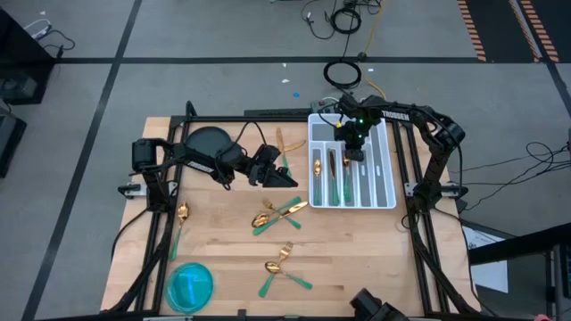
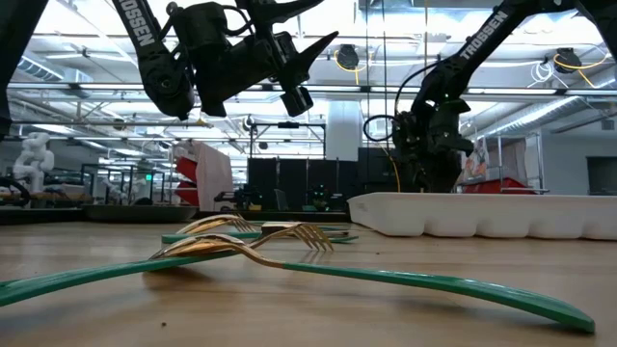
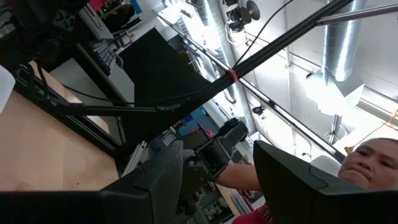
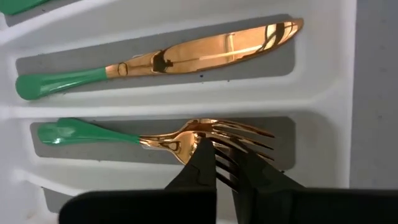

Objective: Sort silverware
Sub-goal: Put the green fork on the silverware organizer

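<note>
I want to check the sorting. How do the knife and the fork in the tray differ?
The knife has a long flat blade; the fork ends in tines. The knife lies alone in its compartment; the shut right gripper is over the fork's head. Both have gold heads and green handles, pointing the same way in neighbouring compartments of the white tray.

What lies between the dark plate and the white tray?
In the high view, the left gripper, open and raised, and two loose knives sit between the dark plate and white tray.

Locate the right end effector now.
High view: the right end effector is shut, over the white tray at the table's right. Right wrist view: its tips sit at a fork in one compartment, beside the knife.
</note>
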You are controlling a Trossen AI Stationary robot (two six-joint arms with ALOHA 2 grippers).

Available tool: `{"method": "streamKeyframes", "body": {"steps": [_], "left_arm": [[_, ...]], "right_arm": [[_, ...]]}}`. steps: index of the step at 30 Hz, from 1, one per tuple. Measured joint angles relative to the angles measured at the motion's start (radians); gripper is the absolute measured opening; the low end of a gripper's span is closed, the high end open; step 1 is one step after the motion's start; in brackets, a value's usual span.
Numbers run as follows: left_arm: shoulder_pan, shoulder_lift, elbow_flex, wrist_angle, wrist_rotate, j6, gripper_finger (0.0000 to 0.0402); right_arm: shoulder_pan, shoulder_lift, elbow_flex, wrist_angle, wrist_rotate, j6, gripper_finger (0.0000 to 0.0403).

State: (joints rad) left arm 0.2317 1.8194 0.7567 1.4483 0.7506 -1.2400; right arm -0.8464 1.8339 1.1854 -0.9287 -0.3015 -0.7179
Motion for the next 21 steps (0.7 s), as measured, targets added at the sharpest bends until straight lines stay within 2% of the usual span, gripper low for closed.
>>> {"method": "streamKeyframes", "body": {"steps": [21], "left_arm": [[0.000, 0.000, 0.000, 0.000, -0.001, 0.000, 0.0202]], "right_arm": [[0.020, -0.001, -0.023, 0.052, 0.046, 0.034, 0.0001]]}}
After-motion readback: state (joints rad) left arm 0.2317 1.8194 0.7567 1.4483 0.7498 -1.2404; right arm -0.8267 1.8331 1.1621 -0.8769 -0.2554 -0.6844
